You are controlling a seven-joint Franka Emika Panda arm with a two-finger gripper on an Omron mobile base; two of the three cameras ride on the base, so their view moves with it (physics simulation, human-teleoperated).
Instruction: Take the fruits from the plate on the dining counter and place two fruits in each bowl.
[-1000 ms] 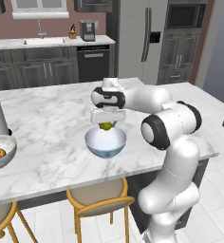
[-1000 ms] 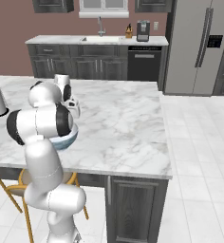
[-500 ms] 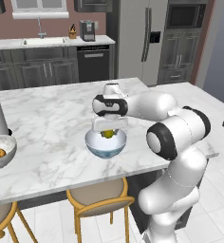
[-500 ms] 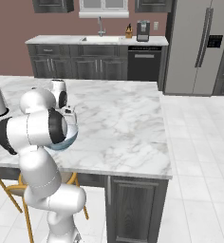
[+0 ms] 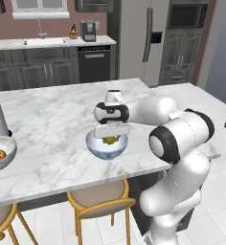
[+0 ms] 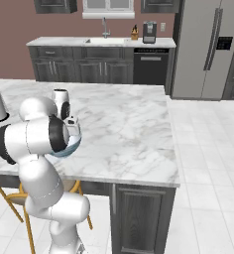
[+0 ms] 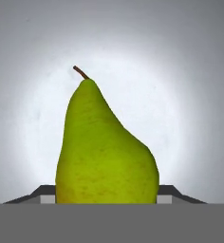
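Near the front edge of the dining counter [image 5: 57, 124], the gripper [image 5: 111, 136] hangs inside the blue bowl [image 5: 106, 146], jaws clamped on the pear [image 7: 104, 152]. This is the placing step; next, release it and lift clear.

Counter [image 5: 52, 124]: bowl [image 5: 107, 146] near its front edge, pear [image 5: 109, 139] inside it; gripper [image 5: 112, 136] directly above the bowl, jaws down into it; second bowl [image 5: 1, 152] well apart at the counter's left edge, fruit inside; stools [image 5: 99, 202] in front, below the counter edge.
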